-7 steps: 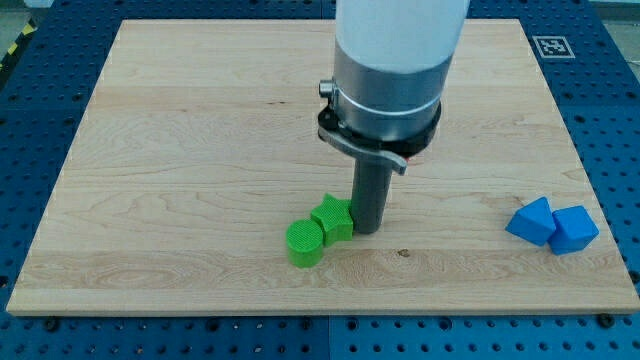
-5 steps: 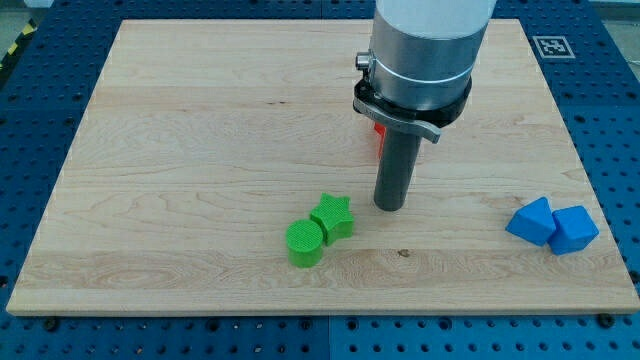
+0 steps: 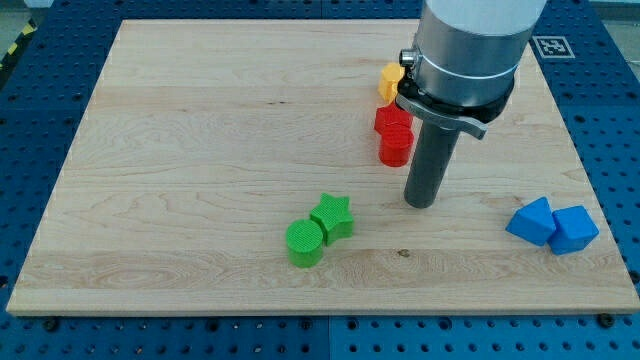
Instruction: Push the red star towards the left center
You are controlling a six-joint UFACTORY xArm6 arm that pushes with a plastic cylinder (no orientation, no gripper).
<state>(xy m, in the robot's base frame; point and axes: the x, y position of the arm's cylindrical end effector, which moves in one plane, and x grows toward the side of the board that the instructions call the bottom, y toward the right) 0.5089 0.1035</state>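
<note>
The red star point(image 3: 392, 119) lies on the wooden board right of centre, partly hidden by the arm's body. A red cylinder point(image 3: 395, 147) touches it just below. My tip point(image 3: 421, 203) rests on the board below and slightly right of the red cylinder, a short gap away from it. The rod is not touching any block.
A yellow block point(image 3: 389, 80) sits just above the red star. A green star point(image 3: 333, 216) and green cylinder point(image 3: 304, 243) touch at bottom centre. Two blue blocks point(image 3: 530, 220) point(image 3: 573, 229) lie at the bottom right. The board's right edge point(image 3: 585, 170) is well away from my tip.
My tip has moved right and slightly up, away from the green star. The red and yellow blocks, hidden behind the arm before, now show. No block has moved.
</note>
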